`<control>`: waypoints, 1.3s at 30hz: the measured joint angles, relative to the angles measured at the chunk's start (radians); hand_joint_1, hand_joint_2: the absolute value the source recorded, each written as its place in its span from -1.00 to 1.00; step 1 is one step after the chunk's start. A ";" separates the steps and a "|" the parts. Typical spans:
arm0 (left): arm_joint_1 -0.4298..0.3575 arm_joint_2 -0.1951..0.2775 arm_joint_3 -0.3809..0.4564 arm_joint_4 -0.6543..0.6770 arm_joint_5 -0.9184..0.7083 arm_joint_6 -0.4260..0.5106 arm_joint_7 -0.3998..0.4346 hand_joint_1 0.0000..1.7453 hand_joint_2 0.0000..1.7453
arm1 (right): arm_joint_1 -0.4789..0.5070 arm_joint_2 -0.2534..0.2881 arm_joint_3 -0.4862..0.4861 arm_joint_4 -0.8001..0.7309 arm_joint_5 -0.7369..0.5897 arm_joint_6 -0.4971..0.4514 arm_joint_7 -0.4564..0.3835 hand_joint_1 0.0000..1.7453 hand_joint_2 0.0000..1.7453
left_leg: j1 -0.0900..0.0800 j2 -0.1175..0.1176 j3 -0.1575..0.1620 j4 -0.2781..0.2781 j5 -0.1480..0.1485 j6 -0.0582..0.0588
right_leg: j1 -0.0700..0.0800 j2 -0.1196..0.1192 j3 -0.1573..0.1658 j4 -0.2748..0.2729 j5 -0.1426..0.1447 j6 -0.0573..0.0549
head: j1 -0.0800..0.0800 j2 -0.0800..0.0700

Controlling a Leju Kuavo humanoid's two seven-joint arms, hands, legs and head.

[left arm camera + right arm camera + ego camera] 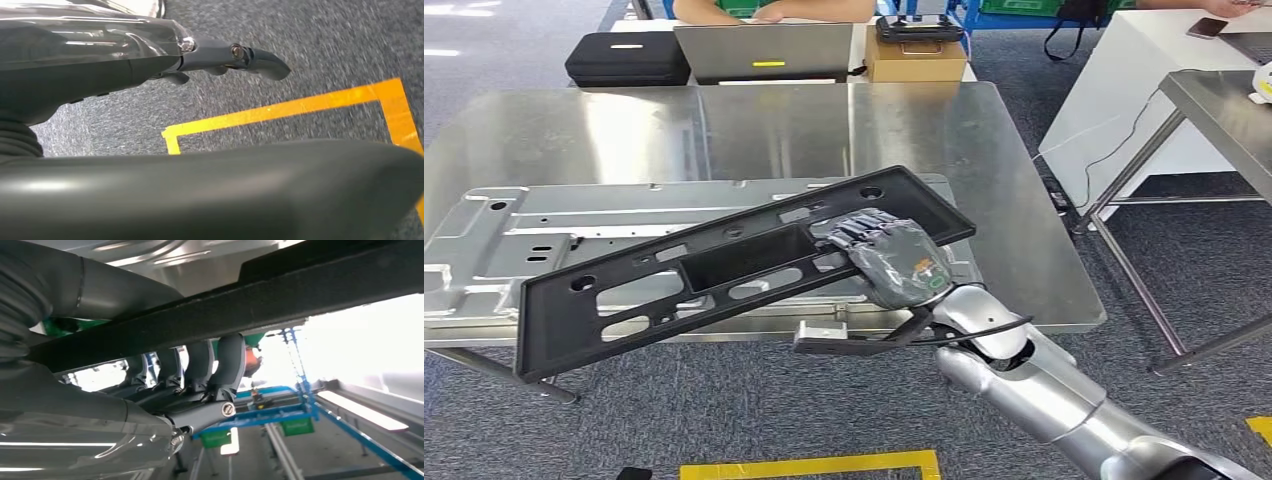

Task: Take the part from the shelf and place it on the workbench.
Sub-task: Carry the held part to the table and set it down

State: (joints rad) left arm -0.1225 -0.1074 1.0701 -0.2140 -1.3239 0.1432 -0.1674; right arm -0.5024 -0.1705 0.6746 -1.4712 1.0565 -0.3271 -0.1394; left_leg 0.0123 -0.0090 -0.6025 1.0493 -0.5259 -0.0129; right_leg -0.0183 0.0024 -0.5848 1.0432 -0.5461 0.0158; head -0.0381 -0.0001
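So the near half of the bench [984,180] is pretty much taken up by a big silver stamped panel [574,240], and the long black part [724,265] in the right hand [889,260] hangs tilted right over it, low end sticking out past the bench's front edge. The bare steel behind the panel is open all the way back to the laptop [764,50], black case [629,58] and cardboard box [914,55] lined up on a table just past the far edge. Off to the right there's an open floor gap before a second metal table [1214,100], with a cable [1114,135] dangling there.
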 joint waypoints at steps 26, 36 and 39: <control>-0.074 -0.045 -0.117 0.000 -0.094 -0.073 -0.060 -1.00 1.00 | -0.369 0.388 0.041 0.902 -0.082 0.011 0.109 1.00 1.00 | 0.000 0.000 0.002 0.001 0.000 0.002 | 0.000 0.000 0.000 -0.001 0.001 0.003 | 0.000 0.000; -0.088 -0.059 -0.151 0.000 -0.108 -0.046 -0.064 -1.00 1.00 | -0.394 0.427 0.004 1.063 -0.082 -0.007 0.169 -1.00 1.00 | 0.000 0.000 0.006 0.001 0.000 0.002 | 0.000 0.000 0.003 -0.001 0.001 0.004 | 0.000 0.000; -0.087 -0.062 -0.158 0.000 -0.112 -0.035 -0.058 -1.00 1.00 | -0.394 0.430 -0.006 1.084 -0.076 -0.011 0.169 -1.00 1.00 | 0.000 0.000 0.007 0.001 0.000 0.002 | 0.000 0.001 0.004 -0.001 0.001 0.004 | 0.000 0.000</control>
State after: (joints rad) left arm -0.2097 -0.1694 0.9123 -0.2140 -1.4356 0.1081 -0.2250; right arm -0.8962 0.2595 0.6683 -0.3874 0.9806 -0.3382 0.0293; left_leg 0.0121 -0.0086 -0.5954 1.0499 -0.5258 -0.0107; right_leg -0.0182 0.0032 -0.5803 1.0423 -0.5449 0.0194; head -0.0381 0.0000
